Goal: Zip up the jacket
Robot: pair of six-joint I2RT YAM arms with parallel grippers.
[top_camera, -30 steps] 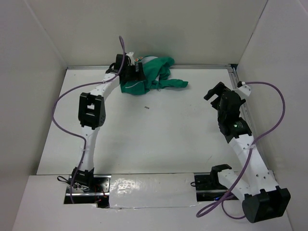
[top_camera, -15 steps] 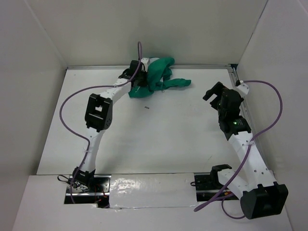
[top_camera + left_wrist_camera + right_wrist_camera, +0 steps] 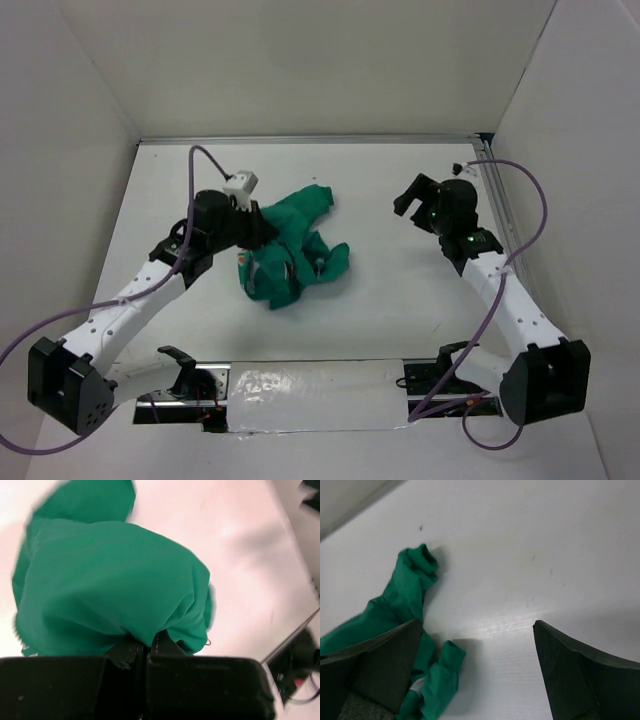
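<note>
Top external view: jacket [image 3: 296, 248], green, bunched in a heap on table [image 3: 400, 300], left of centre. L gripper [image 3: 258, 232] at heap's left edge, touching it. Left wrist view: jaws pinched tight on a fold of the fabric, rest of garment draped beyond the tips. R gripper [image 3: 410, 193] well apart to the right, jaws spread wide, holding nothing; sleeve ends lie ahead-left of it.

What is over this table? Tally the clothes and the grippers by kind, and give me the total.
1 jacket, green
2 grippers: left gripper clamped on the jacket, right gripper open
Total: 3
</note>
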